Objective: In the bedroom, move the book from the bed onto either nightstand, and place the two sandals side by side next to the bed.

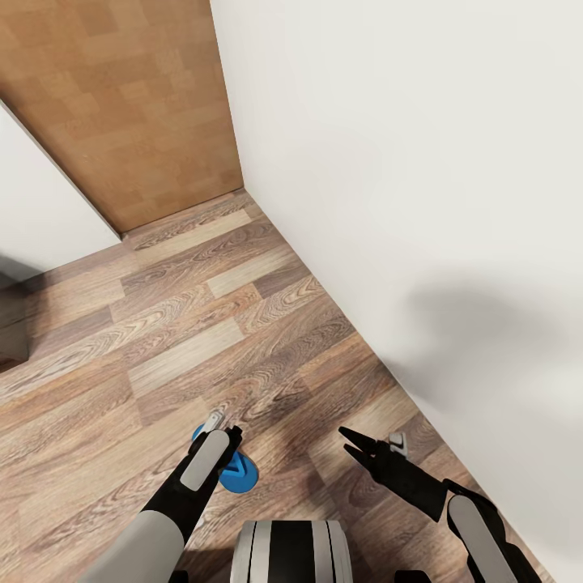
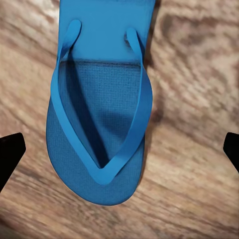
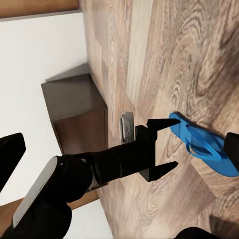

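straddling blue sandal (image 2: 99, 114), left hand (image 3: 167, 144) open

Matt rubbery sandal (image 2: 99, 124); wood-grain floor (image 1: 210, 324).

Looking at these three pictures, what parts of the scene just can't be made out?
- Blue sandal: in the head view the left arm covers most of it.
- The same sandal's heel end: cut off by the edge of the left wrist view.
- Dark cabinet: in the right wrist view the left end effector and its arm cross its lower part.
- Right end effector: open, nothing between its fingers.
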### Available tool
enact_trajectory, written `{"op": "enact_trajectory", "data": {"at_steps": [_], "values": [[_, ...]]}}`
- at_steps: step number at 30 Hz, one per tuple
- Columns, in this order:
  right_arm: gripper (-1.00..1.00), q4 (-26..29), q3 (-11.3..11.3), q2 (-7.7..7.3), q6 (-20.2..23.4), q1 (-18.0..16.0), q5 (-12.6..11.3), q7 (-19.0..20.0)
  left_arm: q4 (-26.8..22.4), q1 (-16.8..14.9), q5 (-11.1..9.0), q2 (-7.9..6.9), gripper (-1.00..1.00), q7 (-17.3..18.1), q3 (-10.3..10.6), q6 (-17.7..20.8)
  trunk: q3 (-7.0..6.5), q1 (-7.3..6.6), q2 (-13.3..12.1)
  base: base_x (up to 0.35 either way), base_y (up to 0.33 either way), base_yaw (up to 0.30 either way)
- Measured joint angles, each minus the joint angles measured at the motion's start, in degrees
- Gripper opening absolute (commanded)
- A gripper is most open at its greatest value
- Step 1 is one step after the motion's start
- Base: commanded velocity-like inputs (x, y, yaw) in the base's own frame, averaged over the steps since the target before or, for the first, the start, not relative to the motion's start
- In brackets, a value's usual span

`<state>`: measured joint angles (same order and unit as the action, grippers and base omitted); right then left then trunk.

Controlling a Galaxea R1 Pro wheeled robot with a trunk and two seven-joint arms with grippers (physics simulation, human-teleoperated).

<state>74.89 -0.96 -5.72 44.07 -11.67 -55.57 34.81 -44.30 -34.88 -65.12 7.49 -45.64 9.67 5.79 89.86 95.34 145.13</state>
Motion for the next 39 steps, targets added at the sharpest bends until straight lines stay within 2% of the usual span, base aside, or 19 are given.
{"op": "enact_trajectory", "data": {"at_steps": [11, 16, 25, 33, 39], "values": [[1.0, 0.0, -0.02, 0.0, -0.06, 0.01, 0.01, 0.14, 0.0, 0.0, -0.03, 0.09, 1.0, 0.0, 0.25, 0.01, 0.0, 0.0, 0.0, 0.0, 0.0, 0.0], [1.0, 0.01, -0.02, 0.0, -0.09, 0.0, 0.1, 0.13, 0.0, 0.0, -0.04, 0.16, 1.0, 0.0, 0.26, -0.05, 1.1, 0.13, 0.06, 0.0, 0.0, 0.0], [1.0, -0.01, 0.05, 0.05, -0.14, 0.02, 0.18, 0.1, 0.0, 0.0, -0.03, 0.18, 1.0, 0.0, 0.26, -0.06, 1.11, 0.13, 0.07, 0.0, 0.0, 0.0], [1.0, -0.01, 0.06, 0.08, -0.15, 0.01, 0.21, 0.07, 0.0, 0.0, -0.04, 0.18, 1.0, 0.0, 0.26, -0.07, 2.87, 0.34, 0.17, 0.0, 0.0, 0.0], [1.0, 0.0, 0.06, 0.09, -0.15, 0.0, 0.19, 0.04, 0.0, 0.0, -0.03, 0.18, 1.0, 0.0, 0.26, -0.07, 2.88, 0.34, 0.17, 0.0, 0.0, 0.0]]}}
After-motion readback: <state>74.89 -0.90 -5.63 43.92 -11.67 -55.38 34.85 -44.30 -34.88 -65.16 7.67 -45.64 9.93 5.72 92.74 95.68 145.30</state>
